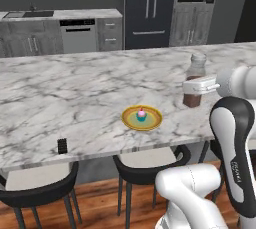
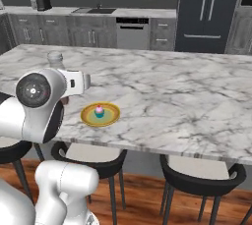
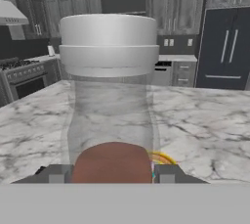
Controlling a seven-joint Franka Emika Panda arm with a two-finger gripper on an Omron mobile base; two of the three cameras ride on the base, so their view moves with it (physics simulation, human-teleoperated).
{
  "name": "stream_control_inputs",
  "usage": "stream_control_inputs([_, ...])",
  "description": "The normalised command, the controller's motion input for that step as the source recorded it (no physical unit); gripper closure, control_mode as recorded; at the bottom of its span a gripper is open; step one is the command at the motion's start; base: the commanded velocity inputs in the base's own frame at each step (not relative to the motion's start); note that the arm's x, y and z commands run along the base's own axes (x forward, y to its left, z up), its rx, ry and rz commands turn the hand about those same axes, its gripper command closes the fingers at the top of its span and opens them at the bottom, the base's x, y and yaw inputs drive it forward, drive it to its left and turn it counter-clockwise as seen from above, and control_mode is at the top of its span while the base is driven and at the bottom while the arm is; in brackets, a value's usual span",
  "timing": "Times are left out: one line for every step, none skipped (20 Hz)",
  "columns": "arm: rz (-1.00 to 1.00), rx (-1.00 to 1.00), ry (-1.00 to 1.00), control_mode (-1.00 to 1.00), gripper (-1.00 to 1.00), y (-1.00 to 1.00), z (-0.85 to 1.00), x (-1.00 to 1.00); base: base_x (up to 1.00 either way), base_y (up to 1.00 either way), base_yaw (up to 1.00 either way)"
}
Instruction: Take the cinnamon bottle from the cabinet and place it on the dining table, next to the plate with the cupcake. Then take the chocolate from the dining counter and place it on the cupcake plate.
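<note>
Near edge of the marble worktop (image 1: 75,93), left: the chocolate (image 1: 62,146). Further in, the cupcake (image 1: 141,114) on its plate (image 1: 153,122). Right of it, jaws clenched around the upright cinnamon bottle (image 1: 195,80), base on the marble.

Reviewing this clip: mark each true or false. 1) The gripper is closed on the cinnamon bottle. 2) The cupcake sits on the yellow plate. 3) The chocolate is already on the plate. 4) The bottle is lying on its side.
1) True: the gripper is closed on the cinnamon bottle.
2) True: the cupcake sits on the plate.
3) False: the chocolate lies on the dining table near its front edge, apart from the plate.
4) False: the bottle stands upright, cap up.
</note>
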Motion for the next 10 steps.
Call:
stream_control_inputs([0.0,0.0,0.0,1.0,1.0,0.0,0.0,0.0,0.0,0.24,0.0])
stream_control_inputs([0.0,0.0,0.0,1.0,1.0,0.0,0.0,0.0,0.04,0.28,0.0])
stream_control_inputs([0.0,0.0,0.0,1.0,1.0,0.0,0.0,0.0,0.08,0.24,0.0])
stream_control_inputs([0.0,0.0,0.0,1.0,1.0,0.0,0.0,0.0,0.14,0.17,0.0])
stream_control_inputs([0.0,0.0,0.0,1.0,1.0,0.0,0.0,0.0,0.27,0.11,-0.01])
stream_control_inputs([0.0,0.0,0.0,1.0,1.0,0.0,0.0,0.0,0.35,0.04,-0.03])
stream_control_inputs([0.0,0.0,0.0,1.0,1.0,0.0,0.0,0.0,0.39,0.0,-0.05])
stream_control_inputs([0.0,0.0,0.0,1.0,1.0,0.0,0.0,0.0,0.49,0.0,-0.05])
stream_control_inputs([0.0,0.0,0.0,1.0,1.0,0.0,0.0,0.0,0.66,0.0,-0.09])
stream_control_inputs([0.0,0.0,0.0,1.0,1.0,0.0,0.0,0.0,0.66,0.0,-0.09])
